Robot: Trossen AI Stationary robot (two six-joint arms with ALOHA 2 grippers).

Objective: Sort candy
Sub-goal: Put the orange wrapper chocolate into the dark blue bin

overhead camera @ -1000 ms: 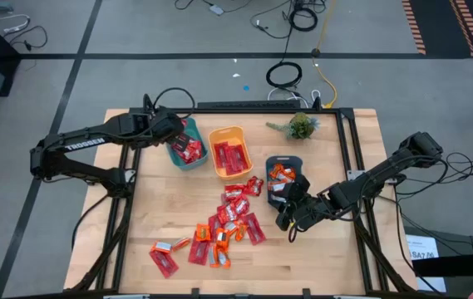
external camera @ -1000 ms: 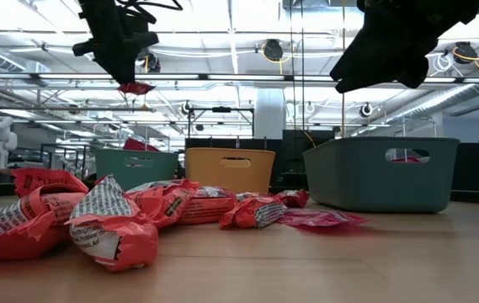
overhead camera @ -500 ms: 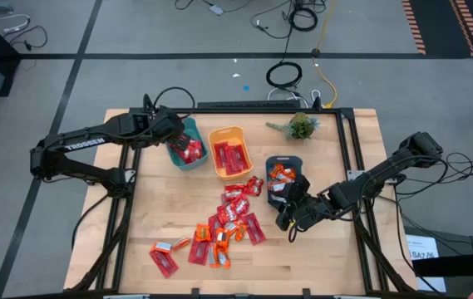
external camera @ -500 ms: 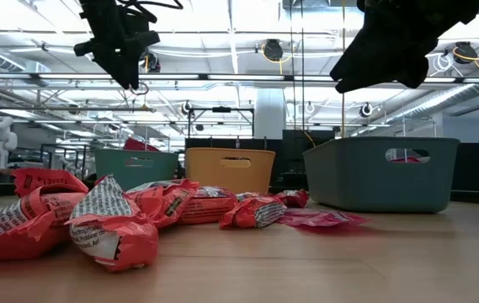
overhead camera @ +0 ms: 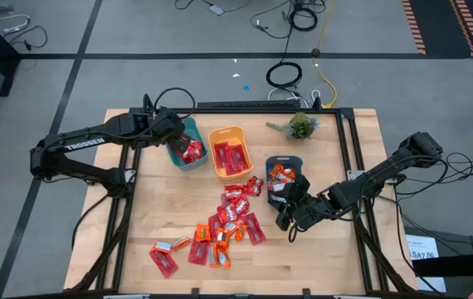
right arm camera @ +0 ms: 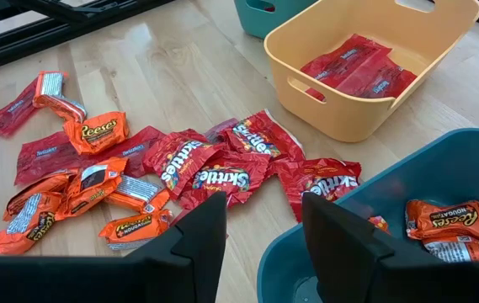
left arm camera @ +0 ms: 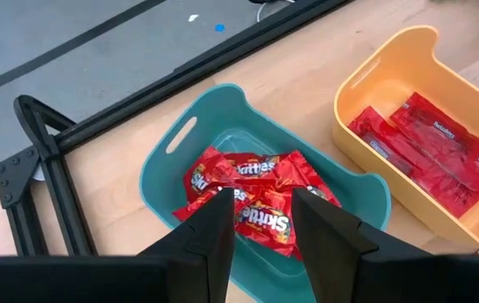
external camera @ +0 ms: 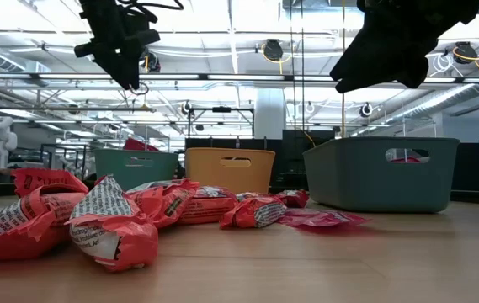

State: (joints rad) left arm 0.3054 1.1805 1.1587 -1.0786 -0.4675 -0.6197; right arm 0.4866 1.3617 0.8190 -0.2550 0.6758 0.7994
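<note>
Red and orange candy (overhead camera: 228, 223) lies scattered mid-table toward the near edge, with more inside three bins by the far edge. Left gripper (left arm camera: 260, 220) hovers over the teal bin (left arm camera: 365, 195), fingers spread and empty. Right gripper (right arm camera: 263, 236) hangs over the dark blue bin's (right arm camera: 441, 168) rim, fingers apart, holding nothing.

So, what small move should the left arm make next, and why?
Probably lift away from the teal bin and swing toward the loose candy pile. The left gripper hangs open and empty above the red packets lying in that bin, while many candies wait unsorted on the table. The right gripper hovers by the dark bin.
</note>
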